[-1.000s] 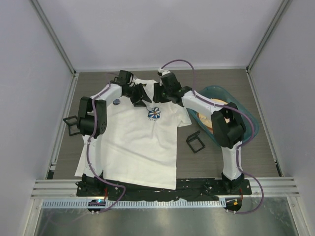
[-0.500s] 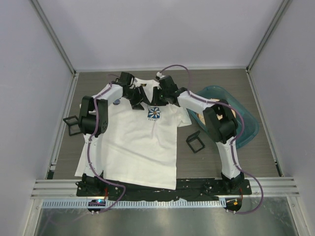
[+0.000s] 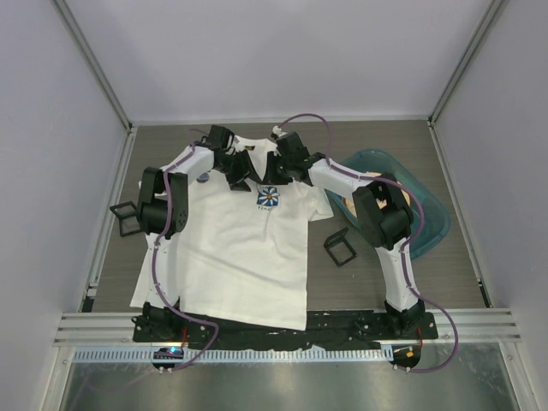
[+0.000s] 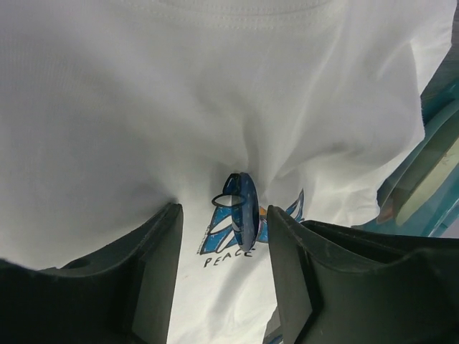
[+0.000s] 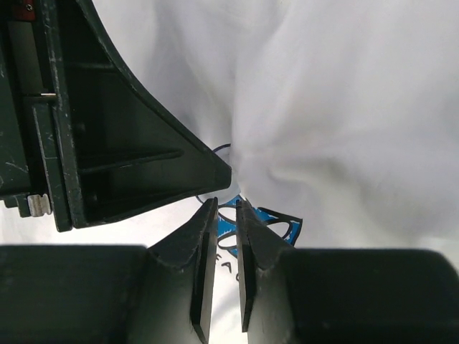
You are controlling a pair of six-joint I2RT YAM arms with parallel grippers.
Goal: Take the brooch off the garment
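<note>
The garment (image 3: pixel 240 248) is a white T-shirt lying flat, with a blue-and-white flower print (image 3: pixel 268 198) on the chest. Both grippers meet just above the print. In the left wrist view the brooch (image 4: pixel 244 209), a small dark-blue disc with a wire loop, stands on edge in puckered cloth (image 4: pixel 143 107). My left gripper (image 4: pixel 224 212) (image 3: pixel 248 175) is open around it, and the disc is nearer the right finger without touching it. My right gripper (image 5: pixel 226 204) (image 3: pixel 272 171) is closed to a narrow slit, its tips at the cloth pucker (image 5: pixel 344 93). The left finger (image 5: pixel 143 143) hides the brooch there.
A teal tub (image 3: pixel 402 193) stands right of the shirt. One black square box (image 3: pixel 340 247) lies by the shirt's right hem, and another (image 3: pixel 124 218) lies at the left. A small dark round thing (image 3: pixel 202 178) lies on the shirt's left shoulder. Walls surround the table.
The right arm has lowered its gripper beside the left gripper over the chest. In the last half second nothing has visibly moved.
</note>
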